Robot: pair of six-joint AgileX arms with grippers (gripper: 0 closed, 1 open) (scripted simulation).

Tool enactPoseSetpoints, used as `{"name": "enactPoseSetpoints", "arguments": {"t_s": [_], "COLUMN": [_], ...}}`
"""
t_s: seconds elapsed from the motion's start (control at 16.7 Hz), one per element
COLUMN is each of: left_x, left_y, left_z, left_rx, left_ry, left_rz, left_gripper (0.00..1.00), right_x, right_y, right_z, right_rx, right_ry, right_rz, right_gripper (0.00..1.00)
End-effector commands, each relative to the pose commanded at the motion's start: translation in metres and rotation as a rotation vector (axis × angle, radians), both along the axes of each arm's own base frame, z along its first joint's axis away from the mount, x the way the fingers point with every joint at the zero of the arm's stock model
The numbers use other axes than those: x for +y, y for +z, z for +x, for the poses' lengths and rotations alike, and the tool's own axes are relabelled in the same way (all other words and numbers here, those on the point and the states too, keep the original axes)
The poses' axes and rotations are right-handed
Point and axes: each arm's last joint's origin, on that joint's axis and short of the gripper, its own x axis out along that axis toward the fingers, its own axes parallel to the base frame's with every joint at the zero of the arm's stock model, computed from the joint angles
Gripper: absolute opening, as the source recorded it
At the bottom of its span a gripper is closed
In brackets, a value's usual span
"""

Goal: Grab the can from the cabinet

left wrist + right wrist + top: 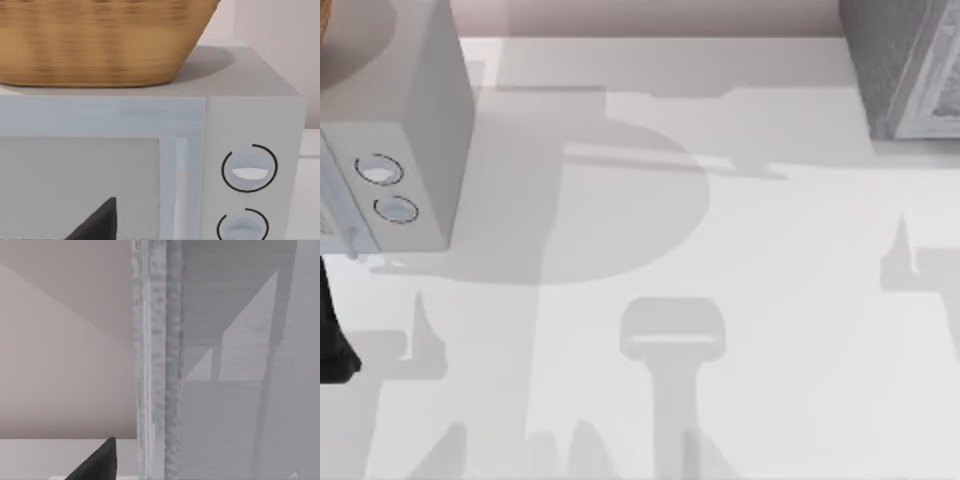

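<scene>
Task is barely starting: no can is showing, so presumably it's sitting inside the cabinet (905, 65) (far right corner of the worktop (720, 300)). Right hand (95, 460) is facing the cabinet's white-framed front edge; left hand (95, 222) is facing the dial box (250, 115), well left of the cabinet. Can't tell either hand's grip state, nor the can's axis.

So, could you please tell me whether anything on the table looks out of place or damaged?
Nothing stands out. The cabinet stands square at the table's far right, and the light grey box with two dials at the left carries an upright wicker basket.
</scene>
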Motion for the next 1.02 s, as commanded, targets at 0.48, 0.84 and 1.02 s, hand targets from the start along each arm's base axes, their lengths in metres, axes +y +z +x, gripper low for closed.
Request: {"name": "enactPoseSetpoints", "arguments": {"t_s": [0.48,0.84,1.02], "left_x": [0.000,0.000,0.000], "left_y": [0.000,0.000,0.000], "left_z": [0.000,0.000,0.000], "left_rx": [0.000,0.000,0.000], "left_ry": [0.000,0.000,0.000], "left_rz": [0.000,0.000,0.000], "left_gripper": [1.00,1.00,1.00], "right_x": [0.023,0.039,0.041], "right_y": [0.144,0.191,0.195], "right_z": [0.079,0.124,0.129], "right_rx": [0.001,-0.016,-0.018], "right_ry": [0.012,0.009,0.009], "right_rz": [-0.002,0.001,0.002], "right_gripper": [1.00,1.00,1.00]}}
